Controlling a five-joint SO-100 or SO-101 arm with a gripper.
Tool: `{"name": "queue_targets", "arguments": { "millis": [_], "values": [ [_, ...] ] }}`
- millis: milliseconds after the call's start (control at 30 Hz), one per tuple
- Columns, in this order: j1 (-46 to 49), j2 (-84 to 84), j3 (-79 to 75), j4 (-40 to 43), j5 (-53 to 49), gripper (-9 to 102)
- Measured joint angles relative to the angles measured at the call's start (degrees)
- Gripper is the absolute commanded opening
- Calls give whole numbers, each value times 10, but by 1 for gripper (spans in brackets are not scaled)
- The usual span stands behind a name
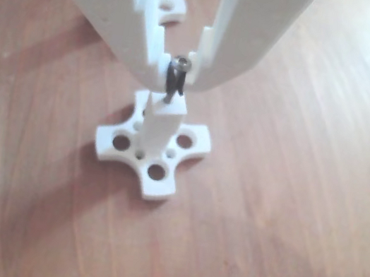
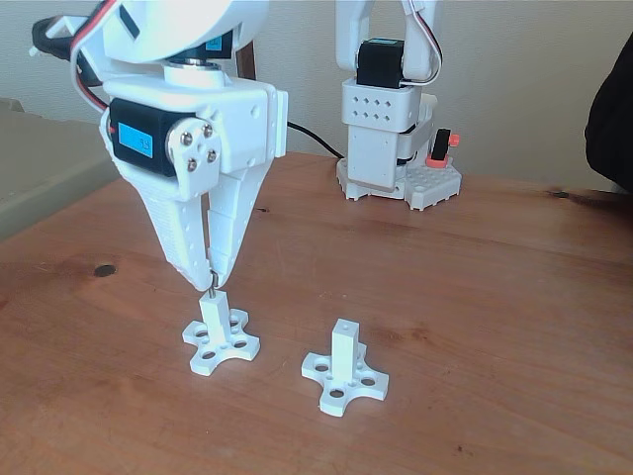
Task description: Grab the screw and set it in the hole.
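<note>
Right now the tool [image 1: 176, 72] is pinching the screw [image 1: 176, 78] by its head — the tip points down into the hole [image 1: 168, 104] of the left white post [image 2: 213, 315] on the tabletop [image 2: 475, 297].

Matt white plastic post [image 2: 214, 315], metal screw [image 1: 175, 83], smooth wooden table [image 2: 475, 297]

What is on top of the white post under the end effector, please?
The screw, held by the end effector, stands at the post's top face. The hole itself is covered, so insertion depth cannot be seen.
</note>
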Motion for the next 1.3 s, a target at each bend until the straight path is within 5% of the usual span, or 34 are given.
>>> {"name": "queue_targets", "arguments": {
  "millis": [1000,1300],
  "values": [
    [-1,-1,-24,27,-25,-4],
    [0,14,-159,44,-25,-4]
  ]
}}
